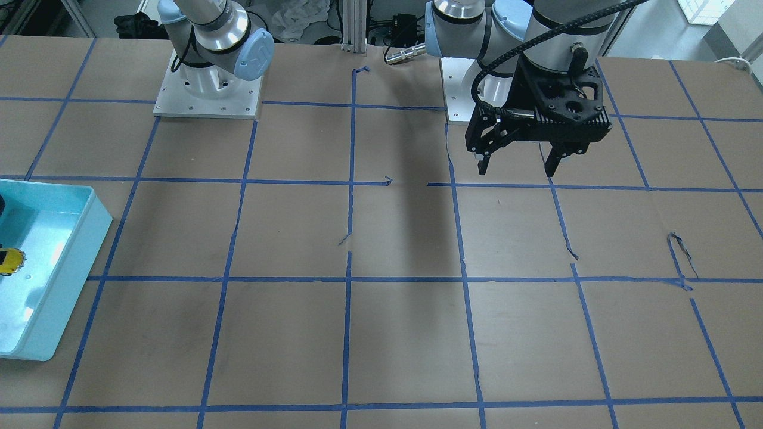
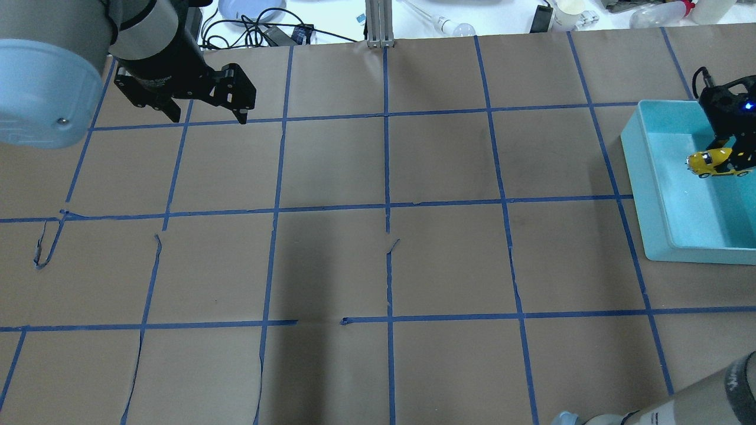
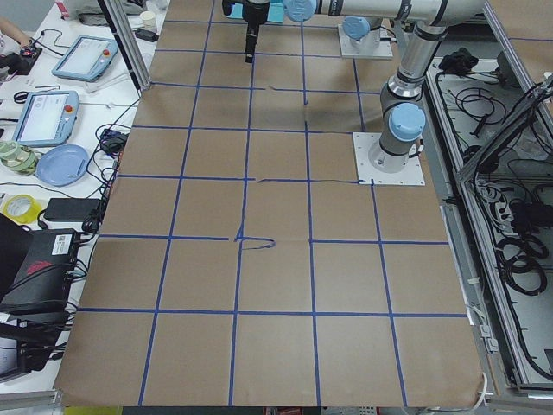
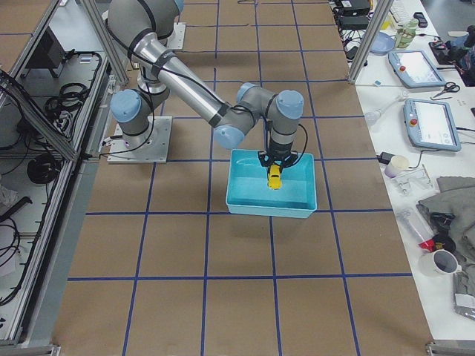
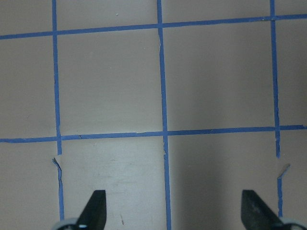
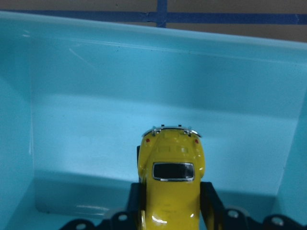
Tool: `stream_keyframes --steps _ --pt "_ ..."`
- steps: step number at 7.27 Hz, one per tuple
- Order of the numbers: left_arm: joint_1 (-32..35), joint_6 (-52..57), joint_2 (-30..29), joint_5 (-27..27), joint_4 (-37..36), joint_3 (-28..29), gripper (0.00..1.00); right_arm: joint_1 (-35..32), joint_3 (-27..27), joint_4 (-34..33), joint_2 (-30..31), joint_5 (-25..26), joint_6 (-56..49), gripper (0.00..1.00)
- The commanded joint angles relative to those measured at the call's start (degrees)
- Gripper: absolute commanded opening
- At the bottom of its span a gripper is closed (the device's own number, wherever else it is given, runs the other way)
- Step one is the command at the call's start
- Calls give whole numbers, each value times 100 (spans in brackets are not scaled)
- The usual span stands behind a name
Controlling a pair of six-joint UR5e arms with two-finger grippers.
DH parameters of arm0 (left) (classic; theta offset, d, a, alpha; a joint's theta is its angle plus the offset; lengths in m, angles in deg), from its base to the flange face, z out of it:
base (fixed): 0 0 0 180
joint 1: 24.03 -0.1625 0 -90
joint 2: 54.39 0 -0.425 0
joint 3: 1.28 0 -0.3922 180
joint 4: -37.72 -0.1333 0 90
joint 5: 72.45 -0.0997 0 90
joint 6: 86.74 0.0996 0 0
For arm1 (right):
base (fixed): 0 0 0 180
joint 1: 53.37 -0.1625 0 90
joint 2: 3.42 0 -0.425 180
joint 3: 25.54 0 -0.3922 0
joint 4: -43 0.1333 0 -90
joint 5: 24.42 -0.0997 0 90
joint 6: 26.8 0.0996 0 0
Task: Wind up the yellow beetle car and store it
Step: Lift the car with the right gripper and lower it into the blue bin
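Car: yellow beetle car (image 6: pixel 171 184) sat inside the teal bin (image 6: pixel 144 62) at the surface's (image 2: pixel 378 265) end on the robot's right. In the wrist cam its long axis ran straight away from the lens. The end w/ silver bumper and two small red lights pointed at the bin's far wall, roof and a dark window facing up. Overhead showed the same car (image 2: pixel 710 163) lying level, long axis along the surface's length, lead end toward the bin (image 2: pixel 635 153) wall on the mid-surface side. Couldn't tell if the wheels touched the bin floor.

R arm: stretched out from its base, elbow bent, wrist turned down over the bin (image 4: pixel 271 206). Right claw (image 6: pixel 171 203) pointed down into it, clenched on the car, one dark finger (image 6: pixel 209 196) pressed to each flank.

L arm: reaching out over the surface, away from its own base plate. Left claw (image 1: pixel 516 170) hung above bare surface, pointing down, released, fingers spread wide w/ only paper and blue tape lines (image 5: pixel 163 96) between them. Same claw (image 2: pixel 208 117) sat well apart from the bin, at the opposite end.
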Motion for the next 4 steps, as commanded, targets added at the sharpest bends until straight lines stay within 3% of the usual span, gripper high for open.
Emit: stream_keyframes --steps 1,2,3,4 --pt "1 0 9 2 2 -13 100 10 258 -568 -376 -77 -120 0" --pt "1 0 9 2 2 -5 100 10 293 -551 -395 -86 -120 9" --pt "9 0 0 11 2 4 100 10 381 -542 -386 -95 -103 63" --pt "9 0 0 11 -7 4 100 10 382 -473 -299 -78 -42 98"
